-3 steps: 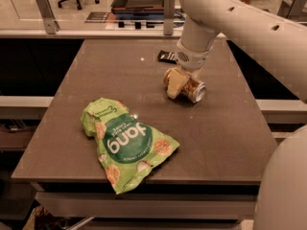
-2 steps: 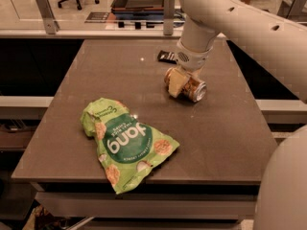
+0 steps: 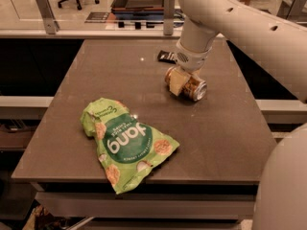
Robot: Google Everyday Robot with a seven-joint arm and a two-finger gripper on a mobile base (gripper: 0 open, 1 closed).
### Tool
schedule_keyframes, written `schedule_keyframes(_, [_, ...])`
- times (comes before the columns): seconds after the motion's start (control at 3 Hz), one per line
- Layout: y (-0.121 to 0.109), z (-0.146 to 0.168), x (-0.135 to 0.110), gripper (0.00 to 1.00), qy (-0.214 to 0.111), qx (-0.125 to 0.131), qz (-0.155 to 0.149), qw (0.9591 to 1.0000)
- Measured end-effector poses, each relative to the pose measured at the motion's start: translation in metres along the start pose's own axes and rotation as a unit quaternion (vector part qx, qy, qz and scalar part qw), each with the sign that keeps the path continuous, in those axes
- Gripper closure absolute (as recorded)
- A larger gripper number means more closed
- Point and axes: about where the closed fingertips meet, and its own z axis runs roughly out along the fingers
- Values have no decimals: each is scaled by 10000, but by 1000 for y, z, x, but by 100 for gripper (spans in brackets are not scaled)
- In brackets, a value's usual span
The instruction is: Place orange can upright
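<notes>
The orange can (image 3: 192,86) lies on its side on the dark table (image 3: 225,128), right of centre, its silver end facing front right. My gripper (image 3: 180,80) comes down from the white arm above and sits over the can, with one pale finger (image 3: 176,83) against the can's near side. The other finger is hidden behind the can. The can rests on the tabletop.
A large green snack bag (image 3: 125,142) lies flat at the front left of the table. A flat dark candy-bar wrapper (image 3: 166,56) lies just behind the gripper. The white arm fills the upper right. The robot's body (image 3: 283,190) stands at the lower right.
</notes>
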Motion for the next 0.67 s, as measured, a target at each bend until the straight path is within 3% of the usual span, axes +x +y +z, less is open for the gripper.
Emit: schedule_keyframes(0.67, [-1, -1, 3, 100, -47, 1, 26, 10000])
